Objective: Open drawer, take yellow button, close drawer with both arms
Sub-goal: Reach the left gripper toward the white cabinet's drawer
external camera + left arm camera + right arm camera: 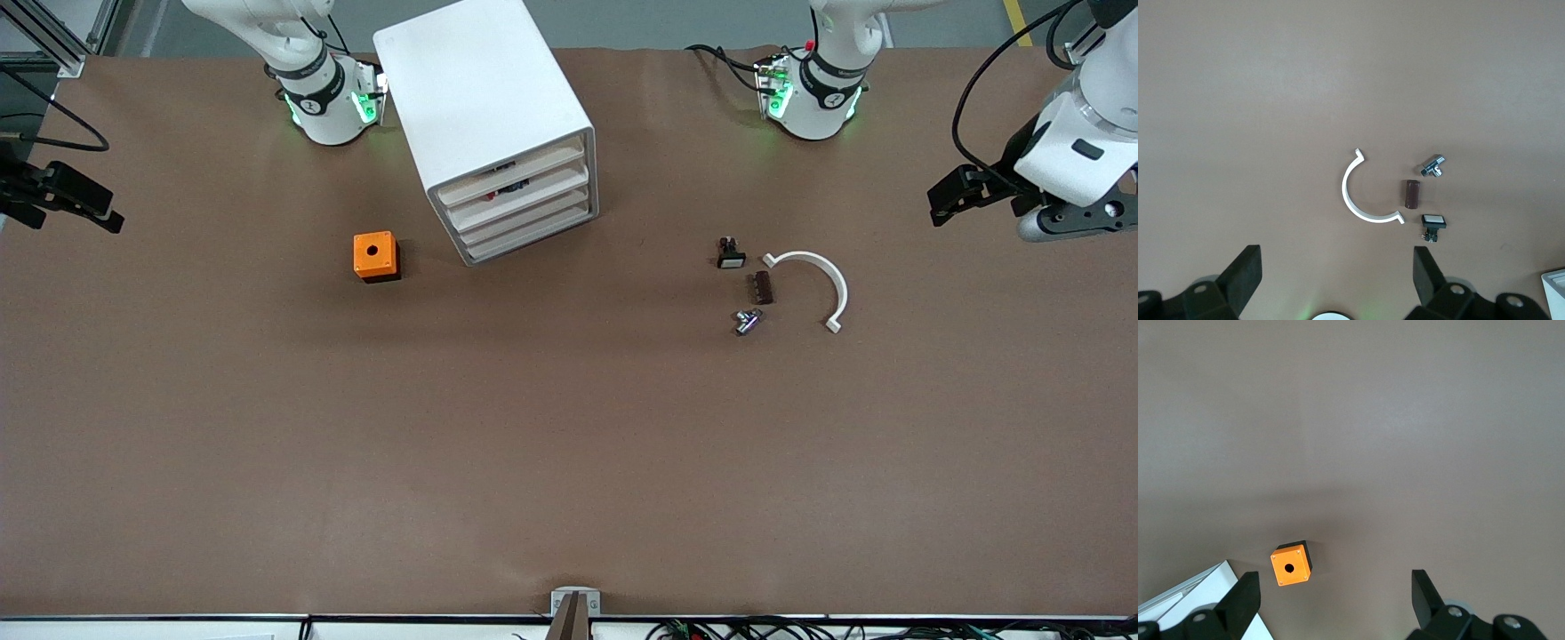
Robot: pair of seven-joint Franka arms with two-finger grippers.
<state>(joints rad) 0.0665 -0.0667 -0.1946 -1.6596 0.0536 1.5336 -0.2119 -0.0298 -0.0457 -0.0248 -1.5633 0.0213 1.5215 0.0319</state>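
The drawer (514,178) sits pushed in. Both grippers — left (956,197), right (62,200) — hang with fingers apart, at the table's (569,444) three and nine o'clock edges.

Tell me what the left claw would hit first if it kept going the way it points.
Probably bare table. The left claw, open, points down; the white curved bracket lies just ahead, though depth is unclear.

Robotics lab: two bench-mounted white arms (311,98), brown-covered table (569,462), aluminium framing, trailing cables (738,629).
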